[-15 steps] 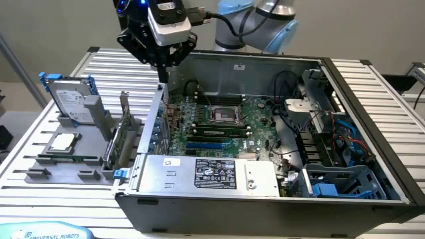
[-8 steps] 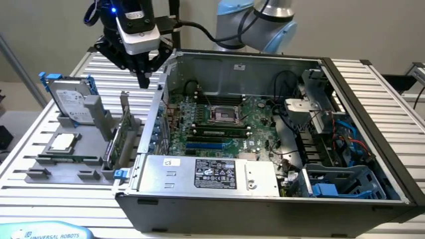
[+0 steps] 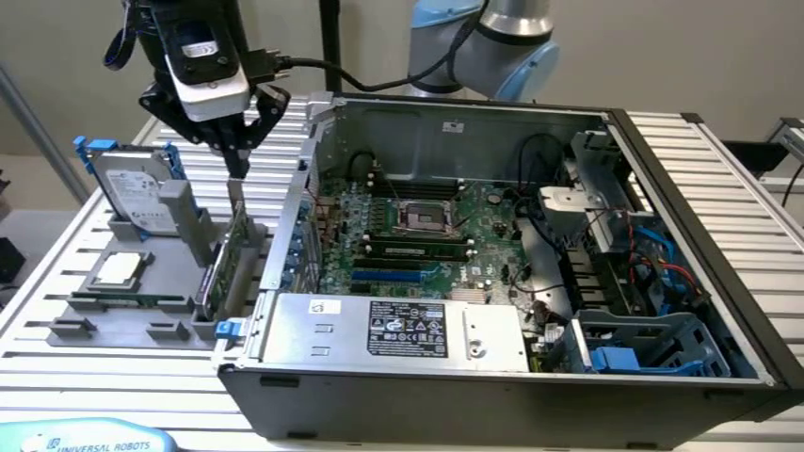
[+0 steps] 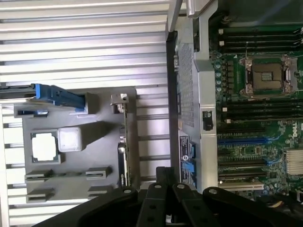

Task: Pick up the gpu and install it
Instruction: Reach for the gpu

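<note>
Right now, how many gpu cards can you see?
1. The gpu stands on edge in the grey holder, on the exterior view's left of the case, with the end effector close above it. Others could be hidden inside the case.

Inventory as I count it: one table [image 3: 151,388] carrying one open computer case [image 3: 440,127] with one motherboard [image 3: 421,221] and one power supply [image 3: 402,327] inside, plus one grey holder [image 3: 126,327] bearing one gpu [image 3: 232,271], one hard drive [image 3: 136,193] with blue rails and one processor chip [image 3: 117,270].
</note>
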{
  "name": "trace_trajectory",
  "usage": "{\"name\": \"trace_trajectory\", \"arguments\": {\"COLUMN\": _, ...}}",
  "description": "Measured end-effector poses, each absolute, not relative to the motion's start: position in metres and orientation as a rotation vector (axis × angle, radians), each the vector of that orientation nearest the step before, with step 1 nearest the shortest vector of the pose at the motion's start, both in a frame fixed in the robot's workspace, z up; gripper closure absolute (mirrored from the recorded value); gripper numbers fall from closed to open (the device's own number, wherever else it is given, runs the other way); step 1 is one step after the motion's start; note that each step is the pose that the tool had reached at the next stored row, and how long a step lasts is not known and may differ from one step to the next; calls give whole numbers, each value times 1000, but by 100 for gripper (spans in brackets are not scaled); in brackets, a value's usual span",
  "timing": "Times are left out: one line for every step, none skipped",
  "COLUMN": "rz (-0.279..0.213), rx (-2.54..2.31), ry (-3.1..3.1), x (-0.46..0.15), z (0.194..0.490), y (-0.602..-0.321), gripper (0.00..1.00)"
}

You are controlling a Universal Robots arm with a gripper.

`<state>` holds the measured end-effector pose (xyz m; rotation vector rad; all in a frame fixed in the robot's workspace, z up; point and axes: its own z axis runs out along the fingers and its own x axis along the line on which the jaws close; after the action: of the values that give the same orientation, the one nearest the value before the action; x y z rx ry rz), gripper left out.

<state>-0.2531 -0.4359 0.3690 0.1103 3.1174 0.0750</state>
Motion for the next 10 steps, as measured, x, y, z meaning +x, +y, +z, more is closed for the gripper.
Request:
{"name": "trace_trajectory", "arguments": {"rz": 75, "rx": 110, "ry": 3117, "x": -258, "z": 367, "y": -436, "gripper": 89}}
{"name": "trace_trajectory", "arguments": {"rz": 75, "rx": 110, "ry": 3117, "x": -262, "z": 366, "y": -436, "gripper": 89}}
{"name": "trace_trajectory", "arguments": {"rz": 75, "rx": 110, "ry": 3117, "x": -267, "z": 364, "y": -437, "gripper": 89}}
{"name": "trace_trajectory", "arguments": {"rz": 75, "rx": 110, "ry": 3117, "x": -271, "z": 363, "y": -437, "gripper": 89}}
{"name": "trace_trajectory", "arguments": {"rz": 75, "rx": 110, "ry": 3117, "x": -276, "z": 362, "y": -438, "gripper": 89}}
{"name": "trace_trajectory", "arguments": {"rz": 75, "rx": 110, "ry": 3117, "x": -280, "z": 361, "y": -438, "gripper": 89}}
{"name": "trace_trajectory", "arguments": {"rz": 75, "rx": 110, "ry": 3117, "x": -285, "z": 361, "y": -439, "gripper": 89}}
{"name": "trace_trajectory", "arguments": {"rz": 75, "rx": 110, "ry": 3117, "x": -290, "z": 360, "y": -439, "gripper": 89}}
{"name": "trace_trajectory", "arguments": {"rz": 75, "rx": 110, "ry": 3117, "x": -294, "z": 360, "y": -440, "gripper": 89}}
{"name": "trace_trajectory", "arguments": {"rz": 75, "rx": 110, "ry": 3117, "x": -298, "z": 360, "y": -440, "gripper": 89}}
